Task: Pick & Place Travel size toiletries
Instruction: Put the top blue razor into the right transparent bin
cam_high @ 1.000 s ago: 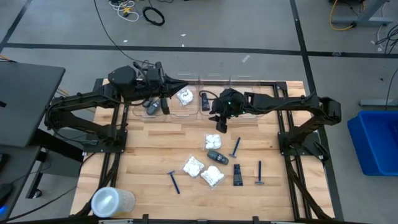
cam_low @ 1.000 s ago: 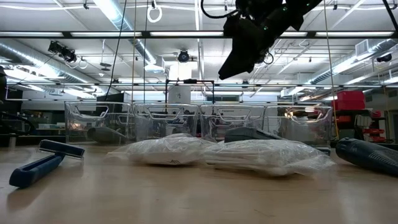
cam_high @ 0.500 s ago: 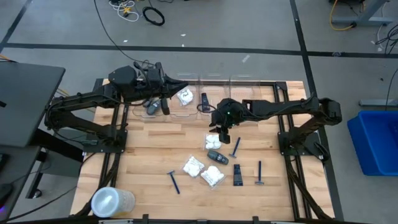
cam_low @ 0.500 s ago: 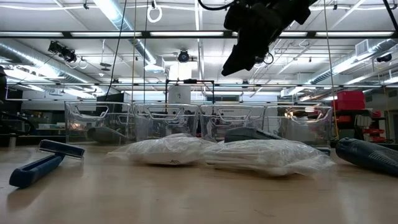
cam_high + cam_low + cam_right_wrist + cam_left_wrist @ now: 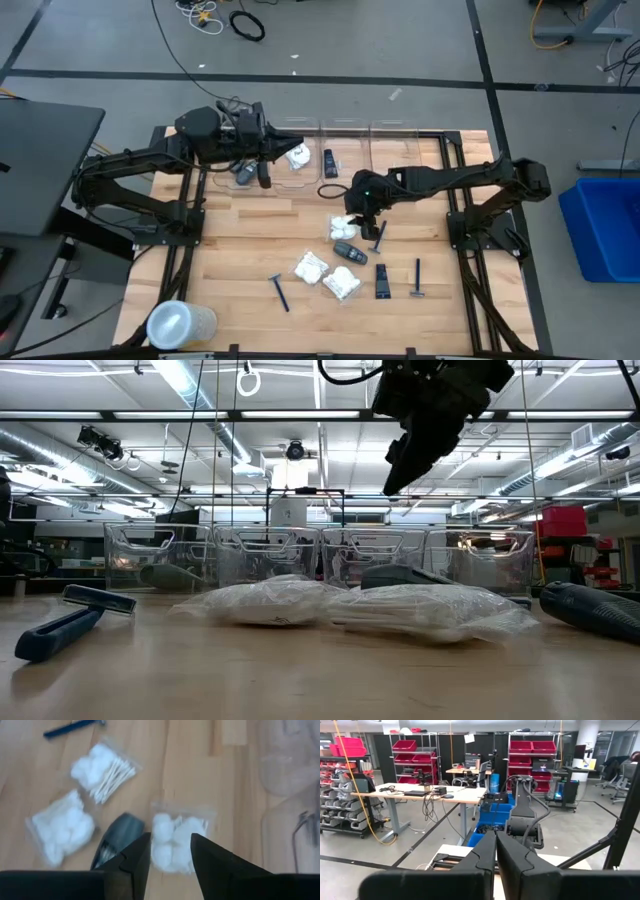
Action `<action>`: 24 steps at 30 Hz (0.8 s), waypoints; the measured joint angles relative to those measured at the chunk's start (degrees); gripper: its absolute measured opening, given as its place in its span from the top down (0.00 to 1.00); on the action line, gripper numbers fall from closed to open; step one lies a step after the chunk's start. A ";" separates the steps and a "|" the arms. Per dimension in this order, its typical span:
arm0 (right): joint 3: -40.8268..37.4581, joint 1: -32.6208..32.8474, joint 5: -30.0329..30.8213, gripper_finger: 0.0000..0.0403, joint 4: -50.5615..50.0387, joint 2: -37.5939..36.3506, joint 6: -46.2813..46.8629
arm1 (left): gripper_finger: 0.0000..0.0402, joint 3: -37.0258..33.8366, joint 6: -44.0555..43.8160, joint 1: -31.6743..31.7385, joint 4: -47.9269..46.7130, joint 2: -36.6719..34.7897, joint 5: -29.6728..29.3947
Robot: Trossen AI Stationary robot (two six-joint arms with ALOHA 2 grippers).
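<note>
My right gripper (image 5: 357,207) hangs open, tipped downward, above a white packet (image 5: 175,840) in the middle of the table (image 5: 240,225), touching nothing. Beside that packet lie a dark grey oval case (image 5: 348,251) and a blue razor (image 5: 379,236). Nearer the front lie two more white packets (image 5: 310,267) (image 5: 341,285), a black tube (image 5: 383,280) and two razors (image 5: 418,278) (image 5: 279,291). My left gripper (image 5: 278,148) is shut and level, high over the clear bins (image 5: 345,135) at the far edge.
The far row of clear bins (image 5: 270,555) holds a white packet (image 5: 297,156), a black tube (image 5: 329,160) and dark cases (image 5: 243,175). A large translucent round container (image 5: 180,322) stands at the near left corner. Bare wood lies left of the items.
My right gripper has moved from over the bins toward the table's near edge and now hangs above the white packet in the middle, tipped further downward. The items on the table have stayed where they were.
</note>
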 joint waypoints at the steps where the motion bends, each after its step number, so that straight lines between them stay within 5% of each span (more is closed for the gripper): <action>1: 0.00 0.28 -0.01 0.61 -1.02 0.00 -0.62 | 0.96 0.00 -0.01 0.01 -0.01 0.00 0.00; 14: 0.00 4.76 0.49 0.47 -18.32 0.02 -7.81 | 0.96 0.00 1.68 0.02 -1.26 0.00 0.04; 24: -0.02 6.98 0.79 0.48 -27.69 0.02 -12.92 | 0.97 0.00 2.60 0.00 -1.70 0.00 1.71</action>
